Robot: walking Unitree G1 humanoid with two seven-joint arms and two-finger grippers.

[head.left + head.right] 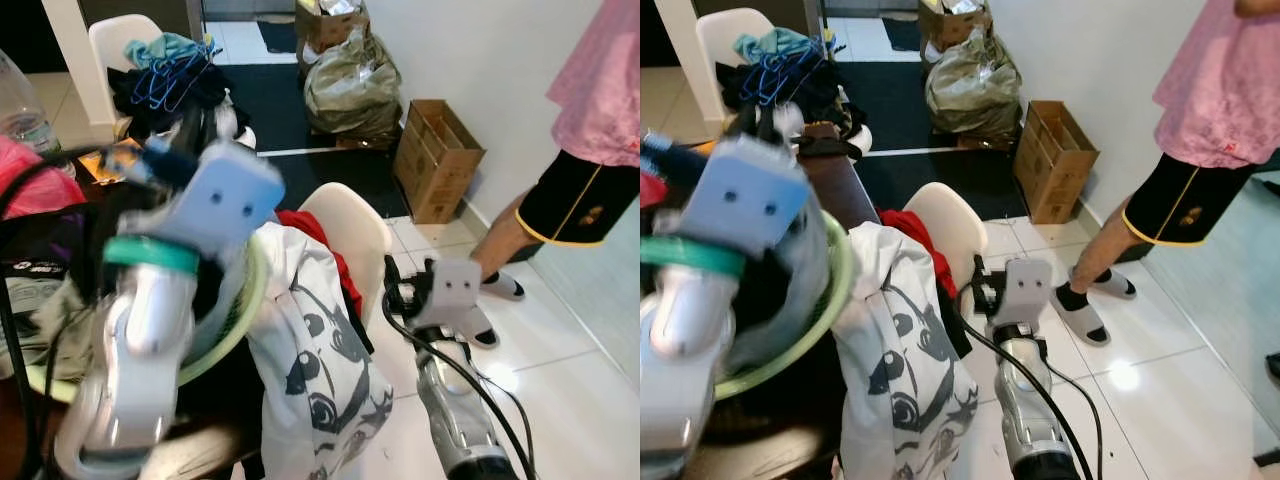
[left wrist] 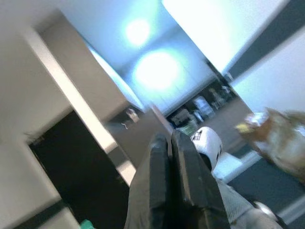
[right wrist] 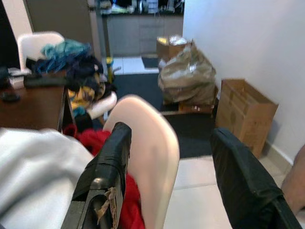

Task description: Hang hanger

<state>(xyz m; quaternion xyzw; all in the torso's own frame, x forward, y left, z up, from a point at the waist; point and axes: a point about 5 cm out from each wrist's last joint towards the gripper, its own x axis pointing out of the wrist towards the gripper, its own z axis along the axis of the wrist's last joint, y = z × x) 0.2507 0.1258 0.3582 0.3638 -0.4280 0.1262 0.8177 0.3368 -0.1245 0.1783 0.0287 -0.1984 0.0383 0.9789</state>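
Note:
Several blue wire hangers [image 1: 168,78] lie on a heap of clothes on the far white chair [image 1: 118,35]. My left arm [image 1: 160,300] is raised close to the camera and blurred. Its gripper [image 2: 171,139] points up toward the ceiling, fingers pressed together with nothing seen between them. My right gripper [image 3: 171,134] hangs low beside the near white chair [image 1: 352,228], open and empty, its fingers [image 3: 110,162] level with the chair back. It holds no hanger.
A white printed shirt [image 1: 315,350] and a red garment [image 1: 312,228] drape over the near chair. A green basket [image 1: 240,315] sits on the dark table [image 1: 830,180]. A person [image 1: 590,120] stands at the right. A cardboard box [image 1: 436,160] and a stuffed bag [image 1: 352,88] line the wall.

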